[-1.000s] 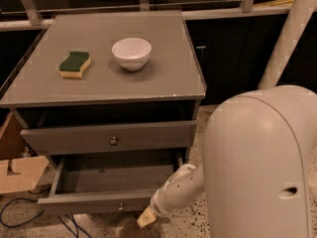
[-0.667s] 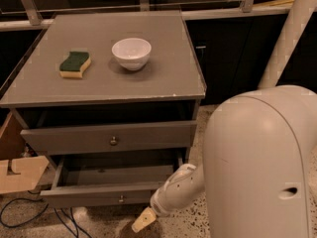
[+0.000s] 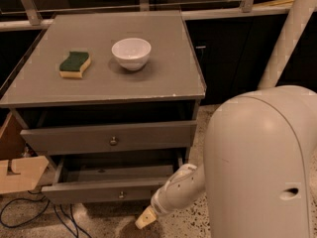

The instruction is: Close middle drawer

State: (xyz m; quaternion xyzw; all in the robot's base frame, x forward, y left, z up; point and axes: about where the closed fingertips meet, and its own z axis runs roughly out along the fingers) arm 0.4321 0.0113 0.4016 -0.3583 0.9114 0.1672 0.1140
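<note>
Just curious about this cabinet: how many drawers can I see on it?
2. The upper drawer sits just above the middle drawer, which is pulled out. Others may be hidden lower down. The gripper hangs low, beside the middle drawer's right end.

Your robot's body (image 3: pixel 257 162) is a smooth off-white dome with one small slot (image 3: pixel 290 192); its yellowish claw (image 3: pixel 145 218) hangs near the floor (image 3: pixel 99 228).
</note>
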